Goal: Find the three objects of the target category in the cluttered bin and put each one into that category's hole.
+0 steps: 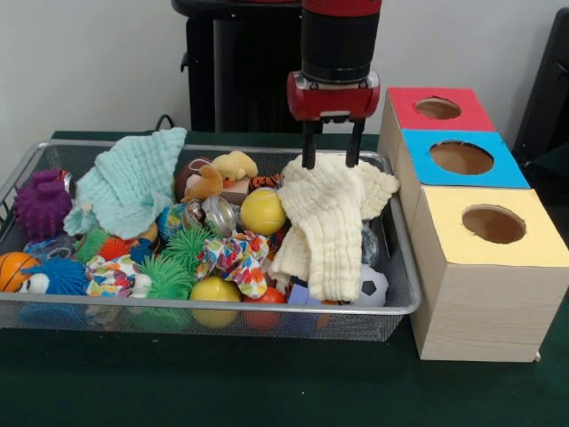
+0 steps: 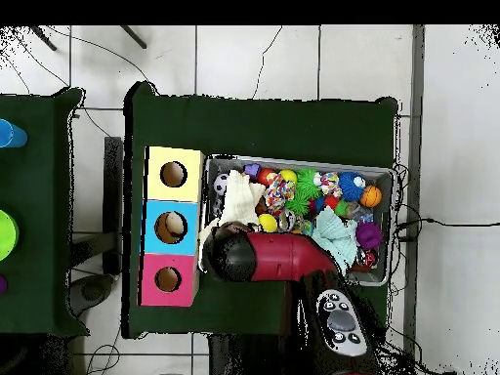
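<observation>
A dark green surface [image 1: 267, 391] fills the bottom of the front view, carrying a silver wire-mesh bin [image 1: 222, 307] at lower left and three pale wooden boxes at right. Nearest of the boxes is the yellow-topped one, its round hole [image 1: 493, 224] open at centre right of the frame; the blue-topped box [image 1: 460, 158] and the red-topped box [image 1: 437, 108] line up behind it toward the upper right.

Along the bin's near edge, two knotted bundles of white fabric with coloured patches lie among spiky balls: one bundle [image 1: 110, 276] at lower left, a second bundle [image 1: 233, 258] near the middle, just left of a hanging cream cloth [image 1: 331, 222]. A basketball-patterned ball [image 1: 13, 269] sits at the far left edge; a small soccer ball [image 1: 372, 286] rests at the cloth's lower right. Farther back, a yellow ball [image 1: 262, 212] lies beside the cloth, a mint cloth [image 1: 129, 182] drapes over the upper left of the bin, and a purple spiky ball [image 1: 42, 205] sits at the left rim.

At the top centre, the red and black arm comes down; its end effector [image 1: 331, 158] stands over the bin's far right part, its two dark fingers [image 1: 308, 147] fully open with their tips at the top edge of the cream cloth. They do not pinch the cloth. Both bundles lie below and left of the end effector, apart from it.
</observation>
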{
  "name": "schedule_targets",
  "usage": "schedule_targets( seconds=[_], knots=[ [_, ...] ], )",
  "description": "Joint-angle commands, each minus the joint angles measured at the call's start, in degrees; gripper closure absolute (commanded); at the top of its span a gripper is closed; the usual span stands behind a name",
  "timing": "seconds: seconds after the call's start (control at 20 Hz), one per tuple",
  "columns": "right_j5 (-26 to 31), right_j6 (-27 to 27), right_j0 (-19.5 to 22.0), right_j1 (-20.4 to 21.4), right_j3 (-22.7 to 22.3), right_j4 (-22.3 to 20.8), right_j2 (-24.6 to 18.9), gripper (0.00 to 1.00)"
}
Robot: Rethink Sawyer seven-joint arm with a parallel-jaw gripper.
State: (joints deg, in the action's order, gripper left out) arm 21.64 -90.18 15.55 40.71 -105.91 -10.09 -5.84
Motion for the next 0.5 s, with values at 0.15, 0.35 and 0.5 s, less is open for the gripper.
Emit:
schedule_targets(
  seconds=[0.15, 0.35, 0.5],
  knots=[
    [11.0, 7.0, 2.7, -10.6, 19.8, -3.6, -6.8, 0.0],
    [12.5, 7.3, 2.7, -14.1, 24.7, -4.3, -7.2, 0.0],
    [14.7, 7.4, 2.8, -14.8, 27.0, -4.7, -7.5, 0.0]
  ],
)
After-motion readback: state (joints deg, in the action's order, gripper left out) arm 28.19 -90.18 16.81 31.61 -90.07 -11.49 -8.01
